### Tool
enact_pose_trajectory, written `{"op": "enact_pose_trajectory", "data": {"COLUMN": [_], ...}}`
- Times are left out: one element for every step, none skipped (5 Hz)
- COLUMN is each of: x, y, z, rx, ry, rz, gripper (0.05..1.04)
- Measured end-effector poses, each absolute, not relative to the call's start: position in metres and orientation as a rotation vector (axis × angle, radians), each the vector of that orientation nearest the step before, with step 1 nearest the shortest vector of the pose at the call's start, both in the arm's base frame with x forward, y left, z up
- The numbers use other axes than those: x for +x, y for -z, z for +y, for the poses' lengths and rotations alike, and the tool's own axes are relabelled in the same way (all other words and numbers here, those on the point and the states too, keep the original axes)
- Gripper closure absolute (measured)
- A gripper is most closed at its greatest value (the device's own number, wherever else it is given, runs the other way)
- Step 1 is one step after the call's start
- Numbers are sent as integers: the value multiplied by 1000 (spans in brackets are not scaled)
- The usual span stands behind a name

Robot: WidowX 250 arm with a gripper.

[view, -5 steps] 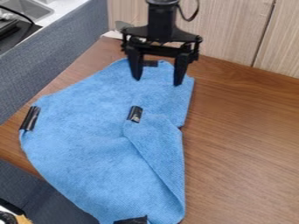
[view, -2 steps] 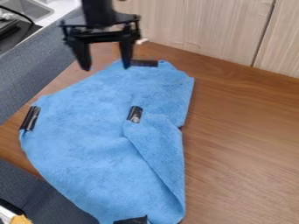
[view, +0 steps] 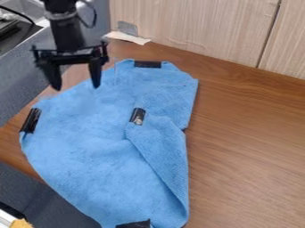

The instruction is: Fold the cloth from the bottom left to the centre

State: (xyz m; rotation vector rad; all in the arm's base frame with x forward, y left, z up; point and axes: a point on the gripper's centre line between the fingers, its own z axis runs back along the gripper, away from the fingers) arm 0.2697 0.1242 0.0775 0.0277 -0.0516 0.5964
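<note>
My gripper [view: 77, 86] hangs at the upper left, over the cloth's upper-left edge, open with nothing between its fingers. Below and to the right, the blue cloth [view: 89, 138] lies on the wooden table. Black tape pieces mark its top edge, left corner and bottom edge. One flap [view: 161, 142] is folded in from the right, its taped tip [view: 138, 116] lying near the middle of the cloth. The cloth's left corner carries black tape [view: 30, 120] and lies flat, apart from the gripper. At the bottom, the cloth reaches the view's edge.
The brown table [view: 250, 147] extends to the right, with a light wood panel [view: 196, 26] behind it. A whitish scrap [view: 127, 38] lies at the back. Grey fabric [view: 35, 80] borders the table's left side, and a sink edge [view: 44, 21] stands beyond it.
The gripper has moved left from above the cloth's top to its upper-left edge, and most recently somewhat lower in view. The cloth has stayed as it was.
</note>
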Motion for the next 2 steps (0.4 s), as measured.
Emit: {"op": "enact_pose_trajectory", "data": {"x": [253,242], "y": [-68,-65], "z": [139,149], "rx": [61,65], "ry": [-617,-606], "rz": [-26,-6], "gripper": [83,83]}}
